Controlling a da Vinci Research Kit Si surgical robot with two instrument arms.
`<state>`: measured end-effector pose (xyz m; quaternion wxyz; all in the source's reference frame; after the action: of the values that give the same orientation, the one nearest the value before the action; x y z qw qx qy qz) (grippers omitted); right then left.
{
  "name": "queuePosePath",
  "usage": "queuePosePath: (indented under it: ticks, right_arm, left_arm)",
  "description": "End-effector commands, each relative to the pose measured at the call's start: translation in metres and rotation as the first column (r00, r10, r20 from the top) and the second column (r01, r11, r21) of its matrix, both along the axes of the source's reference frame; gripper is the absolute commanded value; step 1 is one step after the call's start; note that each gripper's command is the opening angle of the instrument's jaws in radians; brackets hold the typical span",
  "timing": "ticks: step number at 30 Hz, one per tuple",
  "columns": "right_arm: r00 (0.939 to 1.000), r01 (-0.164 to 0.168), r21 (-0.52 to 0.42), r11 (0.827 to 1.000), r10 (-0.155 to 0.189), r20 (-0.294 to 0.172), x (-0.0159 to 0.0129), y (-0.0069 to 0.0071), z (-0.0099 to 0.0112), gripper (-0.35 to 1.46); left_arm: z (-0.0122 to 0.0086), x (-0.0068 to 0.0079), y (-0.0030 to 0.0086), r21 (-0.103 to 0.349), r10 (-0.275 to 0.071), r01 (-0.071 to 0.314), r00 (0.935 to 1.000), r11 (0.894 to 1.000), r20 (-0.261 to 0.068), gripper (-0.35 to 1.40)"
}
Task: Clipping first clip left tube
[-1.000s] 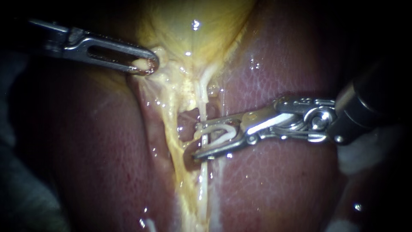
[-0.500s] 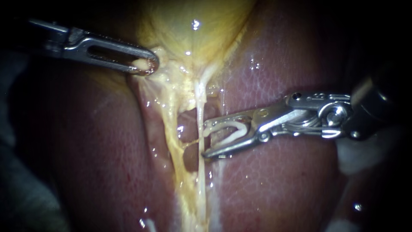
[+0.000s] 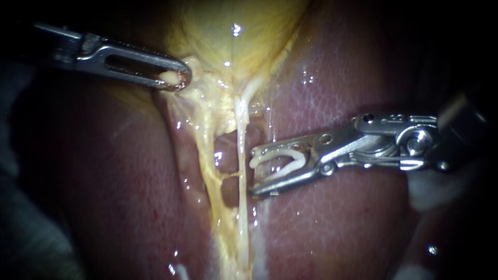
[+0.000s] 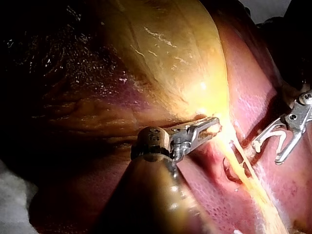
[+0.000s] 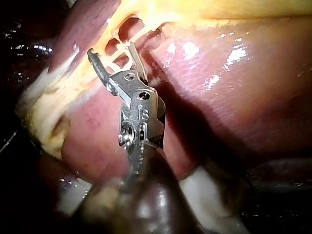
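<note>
My left instrument point(image 3: 176, 79) comes in from the upper left, its slotted jaws shut on pale tissue at the narrow end of the yellow gallbladder point(image 3: 233, 31), holding it taut. In the left wrist view those jaws point(image 4: 209, 127) pinch the same yellowish fold. A thin pale tube point(image 3: 241, 155) runs down the middle, with a yellower strand point(image 3: 207, 161) to its left and small gaps between them. My right instrument point(image 3: 253, 172) holds a white clip point(image 3: 290, 154) in its spread jaws. Its tips sit just right of the pale tube, not around it. The right wrist view shows the jaws point(image 5: 111, 52) just short of the strands point(image 5: 146, 29).
Reddish-brown liver point(image 3: 337, 218) lies on both sides of the strands and under my right instrument. White gauze-like material point(image 3: 430, 192) lies below the right shaft and shows again point(image 5: 204, 195) in the right wrist view. The edges of the endoscope view are dark.
My right instrument has drawn back to the right with the clip. Its jaws straddled the pale tube before and now stand beside it. My left instrument has not moved.
</note>
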<state>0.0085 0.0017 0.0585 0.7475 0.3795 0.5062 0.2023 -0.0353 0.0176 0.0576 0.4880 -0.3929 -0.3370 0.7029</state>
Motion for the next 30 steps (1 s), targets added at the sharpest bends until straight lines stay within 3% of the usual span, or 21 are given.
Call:
queuePosePath:
  ticks: [1, 7, 16, 22, 30]
  right_arm:
    - [1.0000, 0.005, 0.004, 1.000, -0.005, -0.007, 0.0001, -0.0002, -0.0002, 0.49]
    - [0.9997, 0.000, 0.034, 0.999, 0.001, -0.024, 0.0008, -0.0009, -0.0008, 0.50]
    - [0.9997, -0.019, 0.117, 0.993, 0.021, -0.015, 0.0018, -0.0016, 0.0002, 0.50]
    - [0.9997, -0.022, 0.151, 0.988, 0.024, -0.008, 0.0024, -0.0024, 0.0016, 0.50]
    - [0.9997, -0.025, 0.169, 0.985, 0.025, -0.001, 0.0027, -0.0032, 0.0050, 0.50]
  left_arm:
    - [0.0000, 0.0000, 0.0000, 0.000, 0.000, 0.000, 1.0000, 1.000, 0.000, -0.35]
    - [0.0000, 0.0000, 0.0000, 0.000, 0.000, 0.000, 1.0000, 1.000, 0.000, -0.35]
    - [0.0000, 0.0000, 0.0000, 0.000, 0.000, 0.000, 1.0000, 1.000, 0.000, -0.35]
    - [0.0000, 0.0000, 0.0000, 0.000, 0.000, 0.000, 1.0000, 1.000, 0.000, -0.35]
    - [0.0000, 0.0000, 0.0000, 0.000, 0.000, 0.000, 1.0000, 1.000, 0.000, -0.35]
